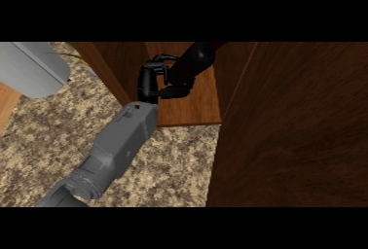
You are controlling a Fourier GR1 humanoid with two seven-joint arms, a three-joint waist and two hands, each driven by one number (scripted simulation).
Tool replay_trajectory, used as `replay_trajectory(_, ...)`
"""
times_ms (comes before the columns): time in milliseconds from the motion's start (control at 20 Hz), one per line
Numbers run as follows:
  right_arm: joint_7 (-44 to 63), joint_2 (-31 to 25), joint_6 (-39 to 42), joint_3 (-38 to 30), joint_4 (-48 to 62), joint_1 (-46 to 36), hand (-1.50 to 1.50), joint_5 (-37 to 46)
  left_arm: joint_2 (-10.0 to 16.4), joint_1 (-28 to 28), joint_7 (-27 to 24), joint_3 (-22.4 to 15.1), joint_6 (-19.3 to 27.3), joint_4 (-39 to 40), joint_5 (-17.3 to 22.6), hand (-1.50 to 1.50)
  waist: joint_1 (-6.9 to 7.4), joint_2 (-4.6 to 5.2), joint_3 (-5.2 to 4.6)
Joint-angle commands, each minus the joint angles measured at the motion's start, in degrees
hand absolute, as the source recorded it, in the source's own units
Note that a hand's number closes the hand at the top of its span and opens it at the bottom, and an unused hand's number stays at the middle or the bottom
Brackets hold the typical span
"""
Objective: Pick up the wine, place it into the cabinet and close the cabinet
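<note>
Nothing written could be read anywhere. The wine bottle (pixel 194 58) showed only a dark surface, and any label on it could not be made out. The brown wood of the cabinet (pixel 287 126) carried no letters, numbers or signs.

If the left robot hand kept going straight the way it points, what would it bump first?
The left robot hand, curled round the wine bottle, points deeper inside. It would probably meet the back wall of the cabinet first, though depth is unclear.
</note>
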Motion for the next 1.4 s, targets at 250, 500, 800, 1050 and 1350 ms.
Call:
replay_trajectory(250, 0.49, -0.26, 1.82, -2.19, -4.75, 3.01, -1.5, -5.5, 0.01, -5.3, -0.88, 0.95, 7.97, 8.32, -2.37, 1.5, -1.42, 0.29, 0.07)
replay_trajectory(500, 1.35, 0.08, 0.45, 0.16, -1.26, -2.1, -1.5, -2.83, 2.05, -8.07, 2.5, 0.82, 7.23, 10.89, -3.3, 1.5, -1.38, 0.56, -0.04)
replay_trajectory(800, 2.16, 0.21, -0.36, -0.34, -2.4, -2.68, -1.5, -2.92, 3.58, -7.69, 3.9, 1.0, 7.39, 13.04, -3.7, 1.5, -2.33, 0.88, -0.04)
replay_trajectory(1050, -0.09, 0.76, 0.5, 1.12, 0.34, -3.72, -1.5, -1.9, 1.53, -5.52, 1.77, 2.66, 6.77, 11.8, -2.37, 1.5, -2.04, 1.28, -0.09)
replay_trajectory(1350, 3.03, 0.34, -0.81, -0.6, -2.63, -5.25, -1.5, -3.82, -0.21, -0.99, -0.12, 7.35, -1.61, 9.72, 2.17, 1.5, -3.46, 1.21, -0.18)
